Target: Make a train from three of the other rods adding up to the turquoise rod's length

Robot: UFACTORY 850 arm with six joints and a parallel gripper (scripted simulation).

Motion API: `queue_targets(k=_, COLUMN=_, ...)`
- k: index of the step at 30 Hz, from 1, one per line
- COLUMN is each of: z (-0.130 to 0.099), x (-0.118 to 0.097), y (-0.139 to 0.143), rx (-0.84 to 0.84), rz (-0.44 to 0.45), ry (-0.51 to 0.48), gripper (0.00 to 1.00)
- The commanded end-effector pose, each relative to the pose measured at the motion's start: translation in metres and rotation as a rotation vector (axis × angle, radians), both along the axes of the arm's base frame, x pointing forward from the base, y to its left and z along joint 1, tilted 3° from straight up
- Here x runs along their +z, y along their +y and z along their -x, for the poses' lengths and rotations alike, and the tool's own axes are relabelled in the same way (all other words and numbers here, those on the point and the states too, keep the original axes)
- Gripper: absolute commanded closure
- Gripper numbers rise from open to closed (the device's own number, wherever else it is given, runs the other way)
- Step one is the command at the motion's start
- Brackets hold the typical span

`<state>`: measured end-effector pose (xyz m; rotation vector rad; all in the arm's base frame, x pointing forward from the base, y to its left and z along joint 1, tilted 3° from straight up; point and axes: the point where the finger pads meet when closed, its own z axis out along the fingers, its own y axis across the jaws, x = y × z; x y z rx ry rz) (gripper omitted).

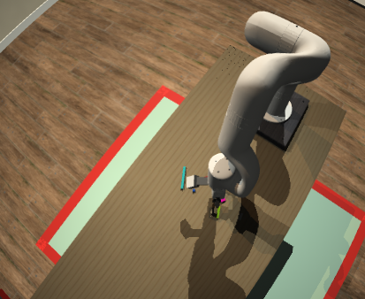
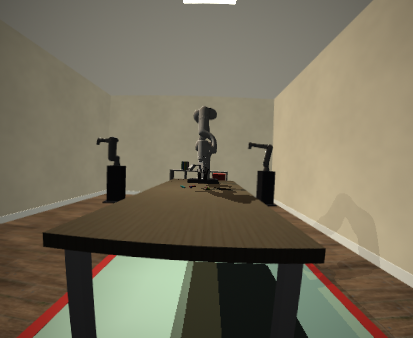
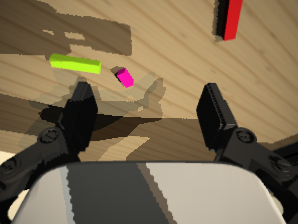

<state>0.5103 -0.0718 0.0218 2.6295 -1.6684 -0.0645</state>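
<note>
In the wrist view my gripper (image 3: 147, 96) is open and empty above the table. A short magenta rod (image 3: 124, 77) lies just beyond the left finger. A lime rod (image 3: 75, 63) lies flat to its left, a small gap between them. A red rod (image 3: 231, 19) lies at the top right, cut off by the frame edge. In the top view the gripper (image 1: 216, 204) hangs over the lime rod (image 1: 219, 210) and magenta rod (image 1: 223, 201). The turquoise rod (image 1: 183, 178) lies to the left, with a small blue rod (image 1: 194, 190) near it.
The arm's base (image 1: 284, 117) stands at the far end of the long wooden table. In the exterior view the rods are tiny specks far down the table (image 2: 206, 185). Two other arms on pedestals stand beside the table (image 2: 115, 170) (image 2: 265, 172).
</note>
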Motion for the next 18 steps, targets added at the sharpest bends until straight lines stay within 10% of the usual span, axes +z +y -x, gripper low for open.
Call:
queue_targets(k=1, z=-0.001, x=0.001, y=0.003, rx=-0.143, rz=0.022, ry=-0.001, gripper=0.00)
queue_targets(k=18, z=-0.003, x=0.001, y=0.015, rx=-0.634, rz=0.045, ry=-0.005, gripper=0.00)
